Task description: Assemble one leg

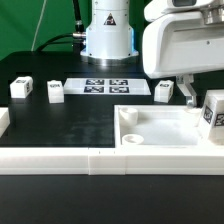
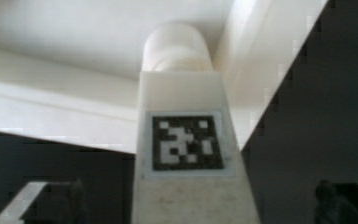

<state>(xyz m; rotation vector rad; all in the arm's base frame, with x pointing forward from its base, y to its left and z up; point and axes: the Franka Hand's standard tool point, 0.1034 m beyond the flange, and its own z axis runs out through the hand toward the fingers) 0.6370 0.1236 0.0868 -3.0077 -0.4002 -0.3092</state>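
A leg (image 1: 212,111), a small white block with a tag on its face, stands at the exterior view's right by the right corner of the large white panel (image 1: 150,131). In the wrist view the leg (image 2: 194,120) fills the middle, its rounded end toward the panel (image 2: 51,70). My gripper (image 1: 198,98) hangs over it. My gripper (image 2: 194,205) is open, with the dark fingers (image 2: 43,203) on either side of the leg and a gap on each side. Three more legs (image 1: 19,88), (image 1: 53,91), (image 1: 164,91) stand on the black table.
The marker board (image 1: 110,86) lies at the back middle in front of the arm's base (image 1: 106,35). A long white rail (image 1: 60,160) runs along the front of the table. A white block (image 1: 3,122) sits at the left edge.
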